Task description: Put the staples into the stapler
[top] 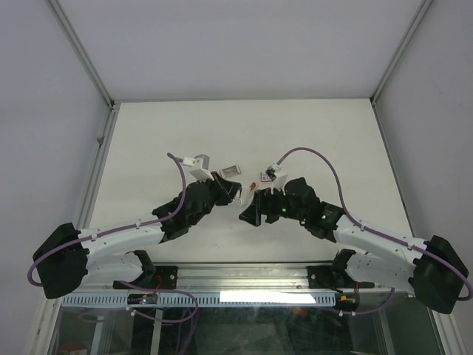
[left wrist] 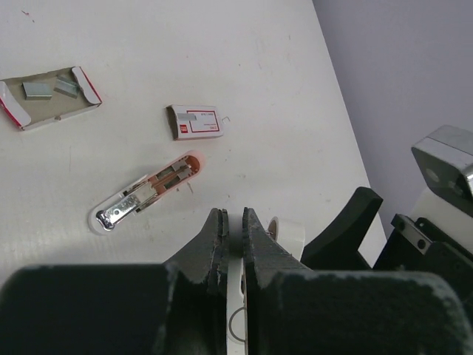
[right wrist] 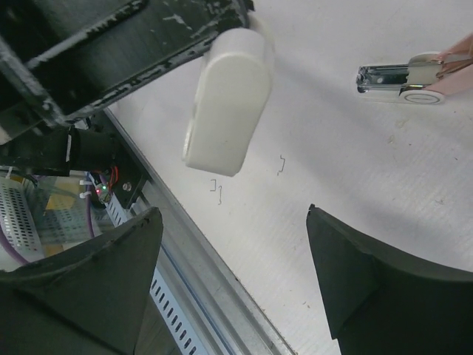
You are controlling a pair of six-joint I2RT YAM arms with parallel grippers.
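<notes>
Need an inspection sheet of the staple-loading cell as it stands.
Surface: white table, lightly scuffed.
Job's things: stapler lying flat, metal channel exposed; staple tray open, two strips inside; box sleeve nearby.
Clutter: loose staples near the front edge.
Grippers: left gripper shut on white rounded piece; right gripper open, empty.
Cables: purple cables along both arms.
Surroundings: grey walls, aluminium frame.

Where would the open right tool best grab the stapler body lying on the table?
Probably across its two long sides near mid-length, coming straight down: the stapler body lies flat, long and narrow, with its staple channel facing up.
</notes>
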